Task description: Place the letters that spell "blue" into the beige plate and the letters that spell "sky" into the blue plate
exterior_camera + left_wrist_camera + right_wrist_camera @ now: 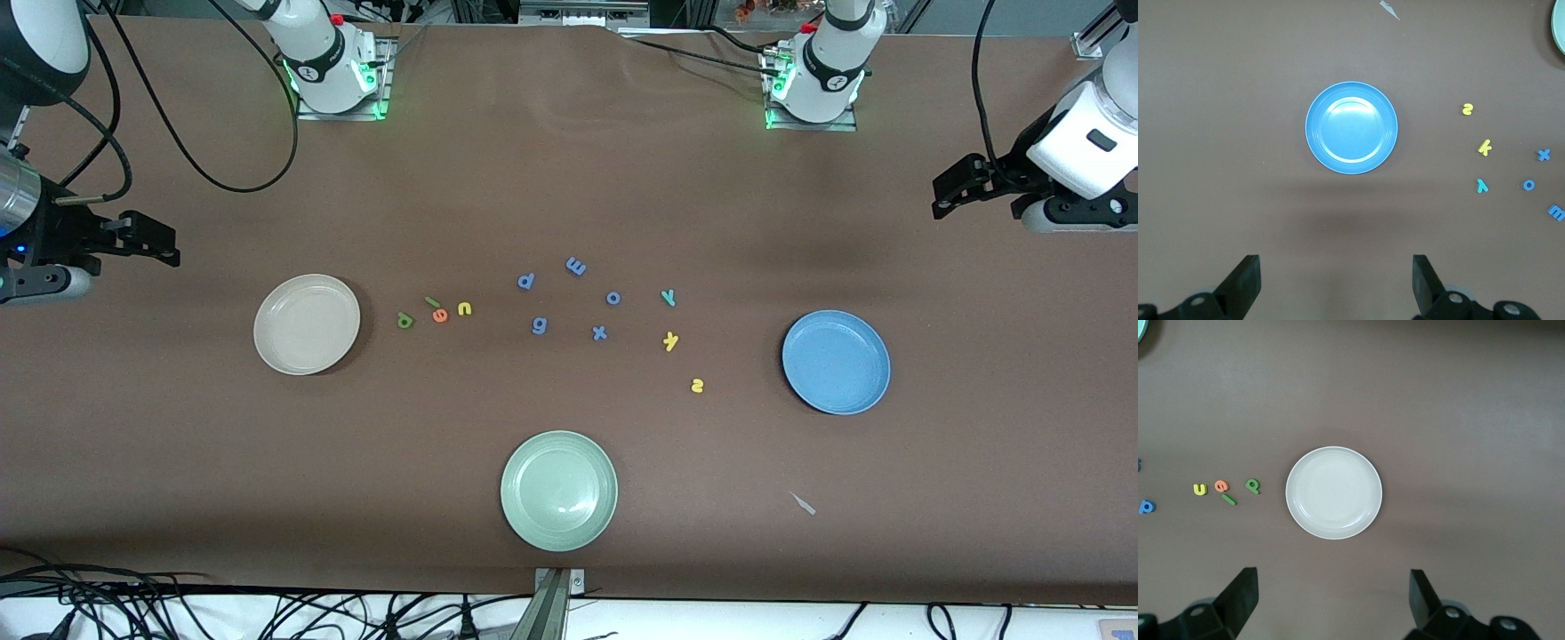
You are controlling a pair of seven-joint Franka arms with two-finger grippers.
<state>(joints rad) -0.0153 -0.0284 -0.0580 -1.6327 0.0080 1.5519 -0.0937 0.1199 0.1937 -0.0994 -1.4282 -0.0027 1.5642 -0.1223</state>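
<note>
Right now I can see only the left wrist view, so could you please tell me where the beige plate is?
Observer: The beige plate lies toward the right arm's end of the table, with nothing in it.
Operator: Thank you. Are the letters for "blue" near it?
Observer: Yes. The green b, green l, orange e and yellow u sit in a cluster beside it, toward the table's middle.
Operator: And where is the right gripper, please?
Observer: The right gripper hangs over the table between the beige plate and the right arm's end, with its fingers open and holding nothing.
</note>
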